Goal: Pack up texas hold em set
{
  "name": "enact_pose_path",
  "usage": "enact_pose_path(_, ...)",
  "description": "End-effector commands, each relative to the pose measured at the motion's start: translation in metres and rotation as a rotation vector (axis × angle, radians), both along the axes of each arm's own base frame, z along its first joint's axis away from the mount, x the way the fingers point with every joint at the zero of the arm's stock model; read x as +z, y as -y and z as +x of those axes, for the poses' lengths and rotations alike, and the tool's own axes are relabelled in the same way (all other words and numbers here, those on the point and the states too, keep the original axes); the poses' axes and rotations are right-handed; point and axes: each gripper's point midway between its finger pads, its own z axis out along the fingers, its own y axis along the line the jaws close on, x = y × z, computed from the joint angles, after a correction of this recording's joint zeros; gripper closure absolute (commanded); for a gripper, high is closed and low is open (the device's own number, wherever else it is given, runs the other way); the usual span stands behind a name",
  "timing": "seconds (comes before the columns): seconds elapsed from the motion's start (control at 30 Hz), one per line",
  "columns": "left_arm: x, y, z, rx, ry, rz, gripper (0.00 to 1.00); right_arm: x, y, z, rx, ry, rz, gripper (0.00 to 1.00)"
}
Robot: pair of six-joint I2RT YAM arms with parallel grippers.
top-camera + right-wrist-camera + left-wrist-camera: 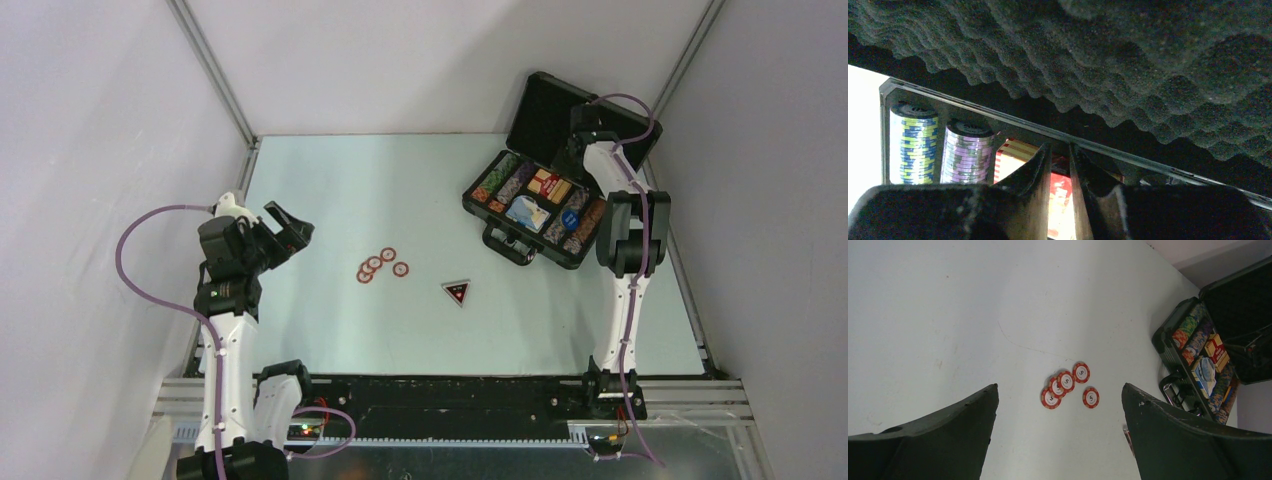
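The black case (478, 206) lies open at the far right, its foam-lined lid (548, 105) upright. Inside are multicoloured chip rows (509, 178) and a red-white card box (549, 185). Several small red-white round chips (381, 265) lie loose mid-table, with a black triangular marker (457, 291) to their right. My left gripper (287, 231) is open and empty, left of the chips (1068, 385). My right gripper (580, 127) is inside the open case near the lid. In the right wrist view its fingers (1040, 170) are almost together and hold nothing, below the foam (1128, 60) and above the card box (1010, 162).
A blue-white card pack (527, 212) and a blue round piece (570, 221) lie in the case. The case handle (508, 245) faces the table's middle. White walls enclose the table on the left, back and right. A black rail (430, 390) runs along the near edge.
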Motion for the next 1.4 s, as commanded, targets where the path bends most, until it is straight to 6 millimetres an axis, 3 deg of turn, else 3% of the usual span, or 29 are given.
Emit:
enact_pose_path(0.0, 0.006, 0.001, 0.003, -0.011, 0.033, -0.008, 0.03, -0.044, -0.014, -0.049, 0.099, -0.25, 0.029, 0.76)
enact_pose_path(0.27, 0.005, 0.002, 0.004, -0.016, 0.03, -0.012, 0.03, -0.062, -0.004, -0.063, 0.109, -0.325, -0.077, 0.73)
enact_pose_path(0.4, 0.006, 0.002, 0.004, -0.017, 0.031, -0.014, 0.03, -0.057, 0.007, -0.061, 0.086, -0.305, -0.177, 0.67)
enact_pose_path(0.6, 0.006, 0.002, 0.004, -0.015, 0.033, -0.012, 0.03, -0.026, 0.015, -0.047, 0.06, -0.194, -0.307, 0.61)
enact_pose_path(0.7, 0.006, 0.002, 0.004, -0.015, 0.034, -0.012, 0.03, 0.001, 0.016, -0.037, 0.041, -0.095, -0.347, 0.58)
enact_pose_path(0.87, 0.007, 0.001, 0.004, -0.015, 0.036, -0.011, 0.03, 0.023, 0.004, -0.034, 0.054, 0.026, -0.292, 0.57)
enact_pose_path(1.17, 0.006, 0.002, 0.003, -0.016, 0.036, -0.012, 0.03, -0.003, -0.035, -0.045, 0.176, -0.008, -0.157, 0.59)
enact_pose_path(1.33, 0.007, 0.001, 0.003, -0.013, 0.038, -0.008, 0.03, -0.008, -0.032, -0.05, 0.166, -0.043, -0.166, 0.6)
enact_pose_path(1.37, 0.007, 0.001, 0.003, -0.012, 0.038, -0.008, 0.03, 0.002, -0.029, -0.048, 0.153, -0.015, -0.181, 0.6)
